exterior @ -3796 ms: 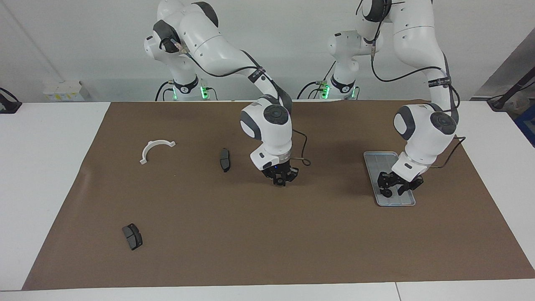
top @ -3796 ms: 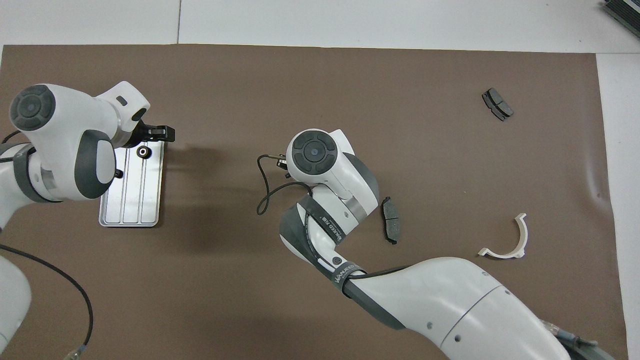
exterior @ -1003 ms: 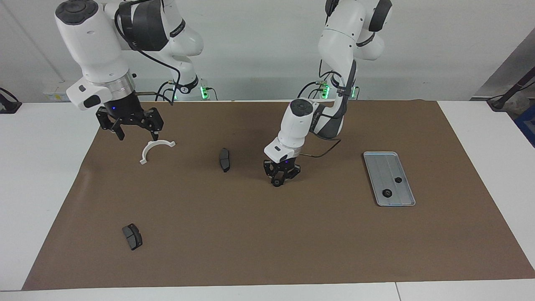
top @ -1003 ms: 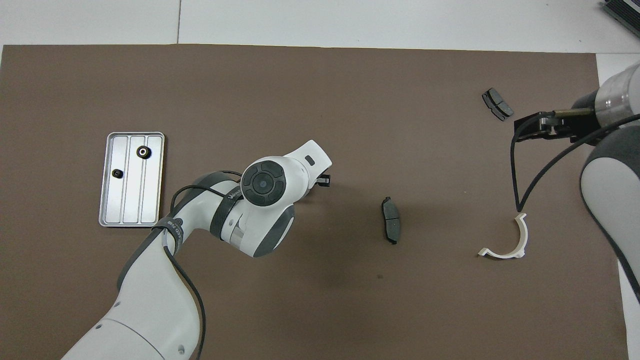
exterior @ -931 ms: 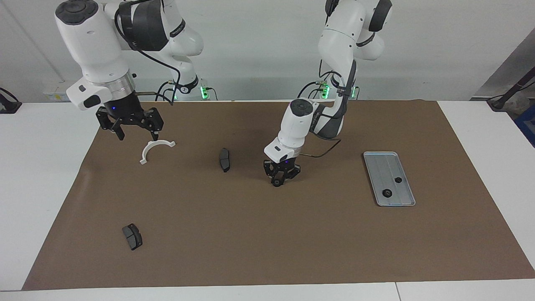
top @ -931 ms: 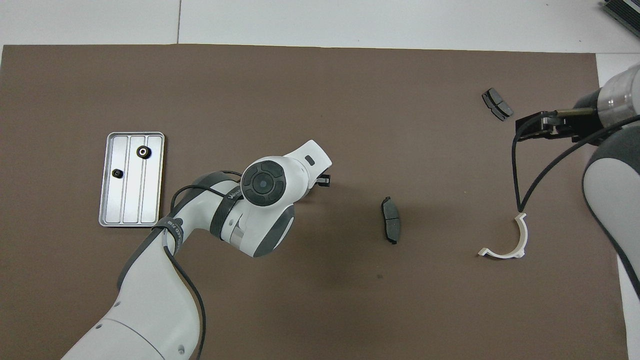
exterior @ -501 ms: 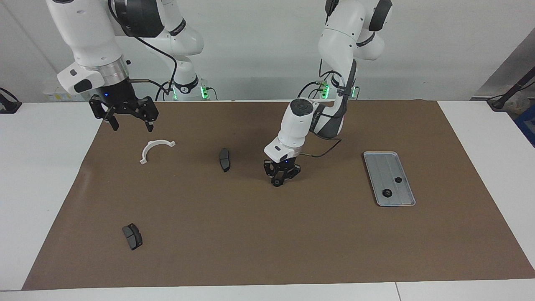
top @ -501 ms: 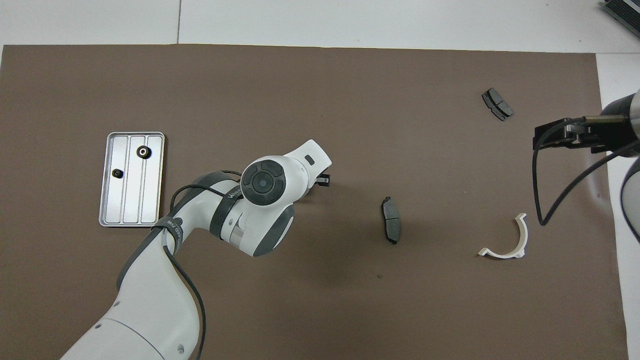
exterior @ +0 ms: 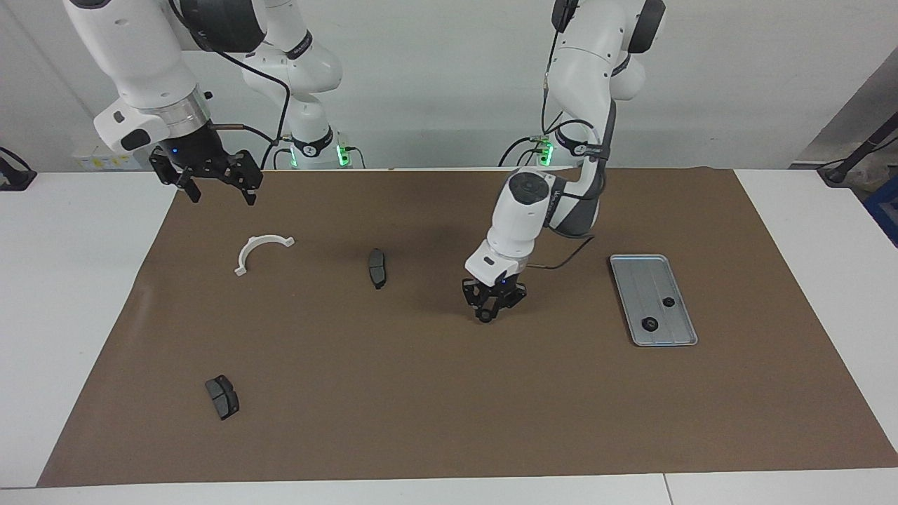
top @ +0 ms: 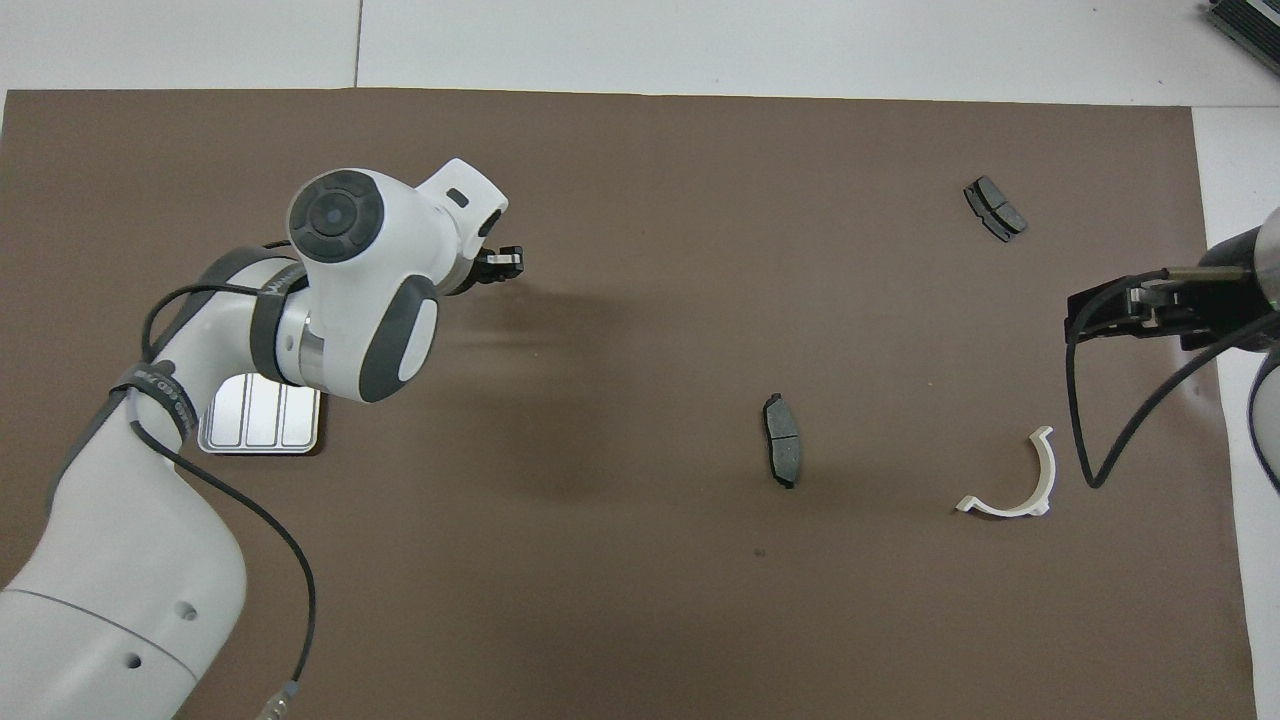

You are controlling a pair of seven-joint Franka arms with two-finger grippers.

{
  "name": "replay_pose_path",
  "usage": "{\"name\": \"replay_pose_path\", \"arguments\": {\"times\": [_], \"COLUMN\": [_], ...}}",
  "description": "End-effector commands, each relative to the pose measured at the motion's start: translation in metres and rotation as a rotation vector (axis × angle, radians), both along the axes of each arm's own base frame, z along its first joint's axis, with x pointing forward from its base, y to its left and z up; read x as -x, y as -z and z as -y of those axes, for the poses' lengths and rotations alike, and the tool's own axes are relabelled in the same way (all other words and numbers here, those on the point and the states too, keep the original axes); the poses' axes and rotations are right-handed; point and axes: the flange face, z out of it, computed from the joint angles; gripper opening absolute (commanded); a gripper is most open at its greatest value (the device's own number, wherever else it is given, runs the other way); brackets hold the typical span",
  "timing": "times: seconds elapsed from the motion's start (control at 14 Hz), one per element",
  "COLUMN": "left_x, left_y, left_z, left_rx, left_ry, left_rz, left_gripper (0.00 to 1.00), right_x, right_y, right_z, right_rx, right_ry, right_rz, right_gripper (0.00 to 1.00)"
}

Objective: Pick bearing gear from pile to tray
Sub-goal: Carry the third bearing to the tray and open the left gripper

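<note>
My left gripper (exterior: 485, 315) hangs over the mat between the middle brake pad (exterior: 377, 267) and the tray (exterior: 635, 270). It is shut on a small black bearing gear (exterior: 484, 318). In the overhead view the left gripper (top: 500, 262) hides that gear, and the left arm covers most of the tray (top: 260, 430). Two black round pieces (exterior: 668, 301) (exterior: 649, 324) lie in the tray. What is left of the pile is a white half-ring bracket (exterior: 261, 251) and two brake pads. My right gripper (exterior: 221, 196) is open, raised over the mat's edge beside the bracket (top: 1015, 480).
A second brake pad (exterior: 222, 396) lies farther from the robots at the right arm's end of the brown mat (exterior: 449, 407). In the overhead view the pads are seen as pad (top: 782, 440) and pad (top: 994, 208). White table borders the mat.
My left gripper has lifted and moved toward the tray with the gear in it. My right gripper has risen and drawn back from the white bracket, still open.
</note>
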Motion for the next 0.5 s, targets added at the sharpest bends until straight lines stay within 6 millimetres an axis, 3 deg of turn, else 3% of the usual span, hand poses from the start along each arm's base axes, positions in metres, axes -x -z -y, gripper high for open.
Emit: {"name": "replay_pose_path", "arguments": {"times": [0.0,0.29,0.43], "left_x": [-0.007,0.007,0.024], "left_y": [-0.017,-0.037,-0.035], "left_z": [-0.066,-0.174,-0.21], "left_rx": [-0.029,-0.045,-0.045], "left_ry": [0.064,0.26,0.353], "left_rz": [-0.066,-0.168,-0.191], "left_gripper": [0.14,0.14,0.14], "right_x": [0.011,0.008,0.008], "right_y": [0.003,0.015,0.016], "right_z": [0.005,-0.006,-0.006], "right_rx": [-0.022,-0.016,-0.016], "right_ry": [0.0,-0.014,-0.012], "right_rz": [-0.013,-0.026,-0.028], "right_gripper": [1.0,1.0,1.0]}}
